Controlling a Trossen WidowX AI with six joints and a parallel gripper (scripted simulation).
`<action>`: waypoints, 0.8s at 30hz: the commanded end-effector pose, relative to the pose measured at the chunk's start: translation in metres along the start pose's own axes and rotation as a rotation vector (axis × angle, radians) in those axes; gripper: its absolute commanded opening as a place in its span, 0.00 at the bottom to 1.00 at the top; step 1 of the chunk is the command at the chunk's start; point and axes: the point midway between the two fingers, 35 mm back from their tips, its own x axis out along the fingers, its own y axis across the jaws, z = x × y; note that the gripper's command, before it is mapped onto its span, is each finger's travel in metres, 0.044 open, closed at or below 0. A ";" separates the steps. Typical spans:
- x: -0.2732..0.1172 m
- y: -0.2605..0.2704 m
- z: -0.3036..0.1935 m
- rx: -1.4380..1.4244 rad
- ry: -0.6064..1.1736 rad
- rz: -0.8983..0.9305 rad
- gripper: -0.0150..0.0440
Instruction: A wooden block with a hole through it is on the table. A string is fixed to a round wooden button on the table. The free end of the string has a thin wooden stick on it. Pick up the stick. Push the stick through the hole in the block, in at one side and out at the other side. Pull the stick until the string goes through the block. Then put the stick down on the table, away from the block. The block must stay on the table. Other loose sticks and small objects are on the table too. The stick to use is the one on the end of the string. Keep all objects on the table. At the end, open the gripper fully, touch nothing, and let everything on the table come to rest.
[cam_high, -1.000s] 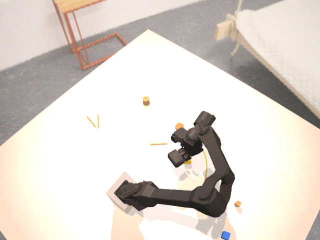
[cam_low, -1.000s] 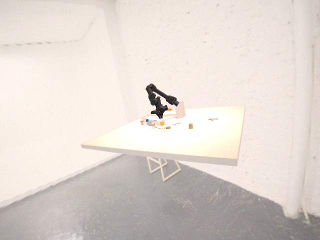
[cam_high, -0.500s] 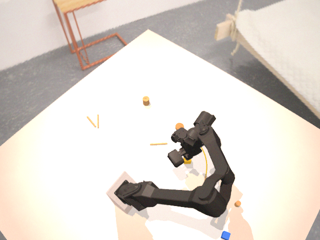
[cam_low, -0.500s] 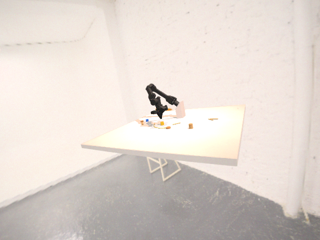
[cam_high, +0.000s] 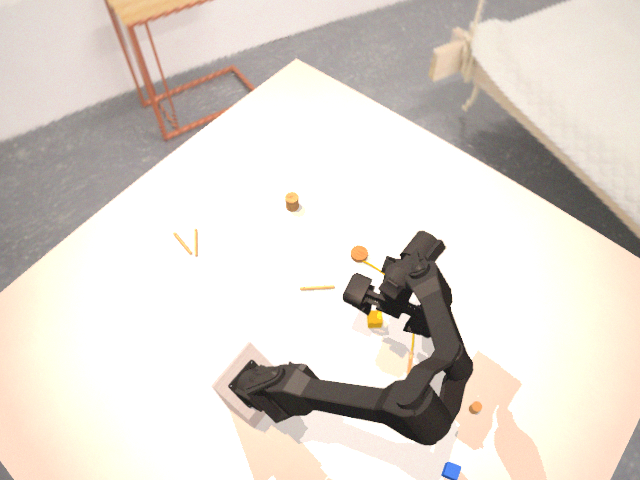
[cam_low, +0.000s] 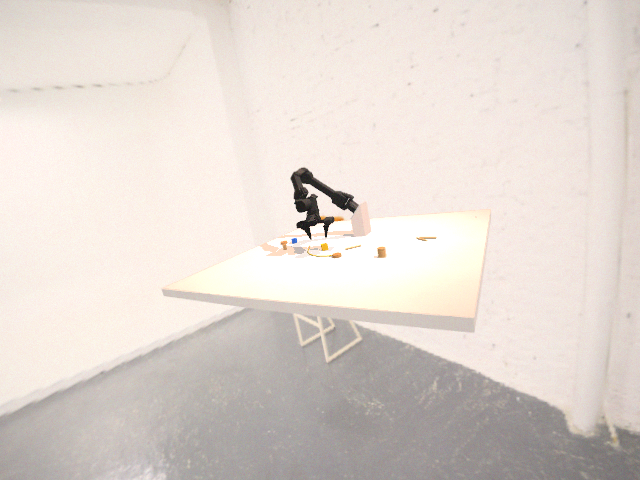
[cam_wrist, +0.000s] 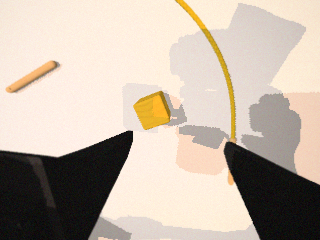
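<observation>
A yellow wooden block (cam_high: 374, 319) (cam_low: 324, 246) (cam_wrist: 150, 112) sits on the table; its hole cannot be made out. The round wooden button (cam_high: 359, 253) (cam_low: 336, 255) lies beyond it, with the yellow string (cam_high: 373, 267) (cam_wrist: 227, 75) curving around the block, apart from it. The stick on the string's end (cam_high: 410, 362) (cam_wrist: 230, 178) lies on the table, partly behind one finger in the wrist view. My gripper (cam_high: 387, 321) (cam_low: 318, 237) (cam_wrist: 178, 140) is open and empty above the table, its fingers wide apart, between block and stick in the wrist view.
A loose stick (cam_high: 317, 287) (cam_low: 353, 246) (cam_wrist: 32, 77) lies near the block. Two more sticks (cam_high: 196, 242) (cam_low: 427, 238) lie farther off. A wooden cylinder (cam_high: 292, 202) (cam_low: 381, 252), a small brown peg (cam_high: 475, 407) (cam_low: 284, 245) and a blue cube (cam_high: 451, 470) (cam_low: 294, 240) stand around.
</observation>
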 end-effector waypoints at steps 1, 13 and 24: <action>-0.003 -0.022 -0.005 0.766 -0.009 0.006 1.00; -0.003 -0.049 -0.015 1.820 -0.009 0.008 1.00; -0.004 -0.070 -0.024 2.620 -0.014 0.008 1.00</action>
